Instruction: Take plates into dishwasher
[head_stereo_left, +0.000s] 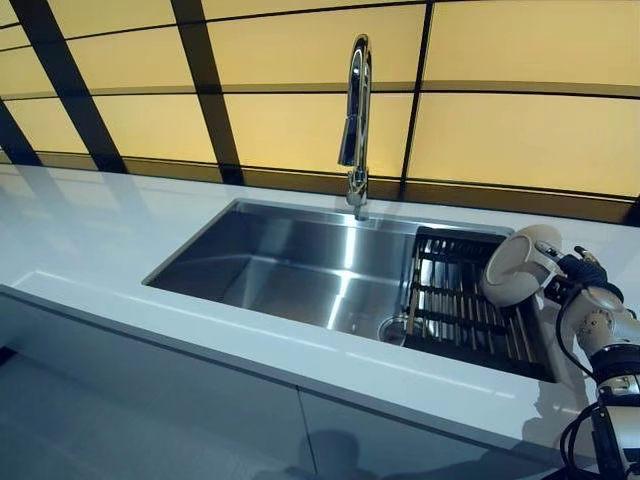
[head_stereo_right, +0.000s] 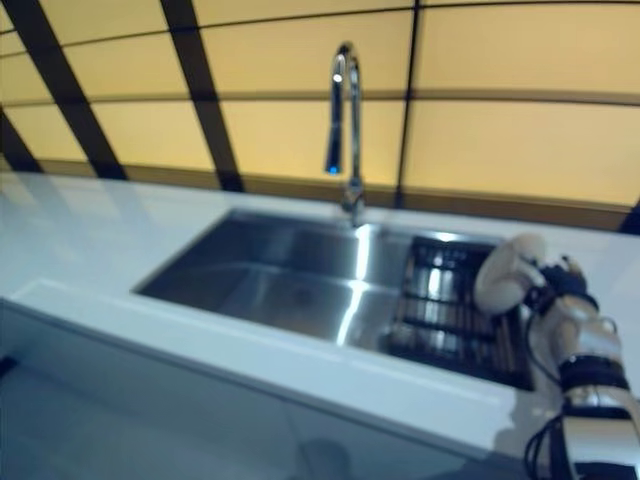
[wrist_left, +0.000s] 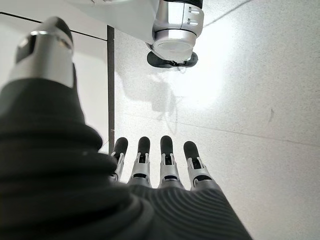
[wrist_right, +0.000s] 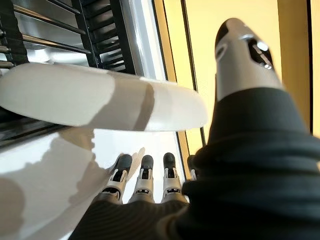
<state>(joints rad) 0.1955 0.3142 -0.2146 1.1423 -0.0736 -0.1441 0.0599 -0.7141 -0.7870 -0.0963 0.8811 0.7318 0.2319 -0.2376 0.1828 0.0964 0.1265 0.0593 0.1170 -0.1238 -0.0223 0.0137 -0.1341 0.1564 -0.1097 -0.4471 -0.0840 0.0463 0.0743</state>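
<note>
Over the sink's right end: the right hand (head_stereo_left: 575, 285) is open around a white plate (head_stereo_left: 515, 265) resting in the dark rack (head_stereo_left: 455, 300), at its right edge.
Plate's attitude: tipped up on edge, its face turned towards the faucket side and slightly upward; the long axis runs roughly from the front of the surface towards the back wall.
Right fingers: in the wrist view the fingers (wrist_right: 142, 182) lie under the plate (wrist_right: 100, 97) and the thumb rises beside its rim; they do not yet clamp it.
Left hand (wrist_left: 150, 195): seen only in its own wrist view, fingers straight and apart, nothing in them, pointing down at a pale speckled floor (wrist_left: 260, 100).
Sink (head_stereo_left: 290, 265): steel, sunk into the surface, the rack filling its right part.
Faucet (head_stereo_left: 355, 120): tall chrome, standing behind the basin.
Surface (head_stereo_left: 90, 235): white, glossy.
Room: a back wall (head_stereo_left: 520, 130) of yellow panels crossed by dark bars.
</note>
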